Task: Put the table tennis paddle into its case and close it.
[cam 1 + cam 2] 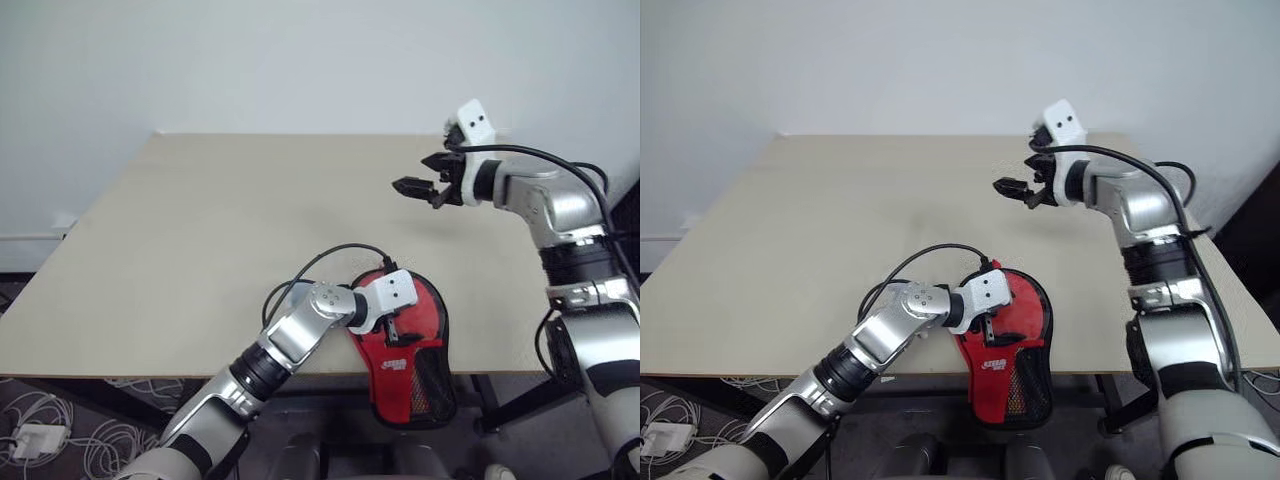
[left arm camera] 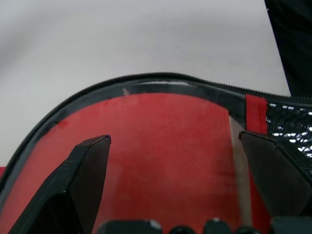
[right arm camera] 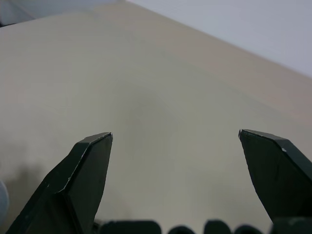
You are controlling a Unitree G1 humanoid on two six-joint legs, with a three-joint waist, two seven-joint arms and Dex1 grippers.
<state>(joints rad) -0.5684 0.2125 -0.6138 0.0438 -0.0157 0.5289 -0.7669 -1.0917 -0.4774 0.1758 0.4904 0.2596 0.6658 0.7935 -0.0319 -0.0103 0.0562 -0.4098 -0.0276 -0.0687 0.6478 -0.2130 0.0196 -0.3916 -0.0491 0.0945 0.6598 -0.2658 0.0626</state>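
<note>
Hanging over the near worktop (image 1: 200, 260) edge, red case (image 1: 415, 375) (mesh end toward the robot), left hand (image 1: 397, 332) wide just above it, right hand (image 1: 420, 186) wide, raised, empty.

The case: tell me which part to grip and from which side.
Judging by its pose, grip the case at its black mesh end, which overhangs the table's near edge, so one finger can pass beneath. Come from the robot's side. The open left gripper hovers over its red face.
</note>
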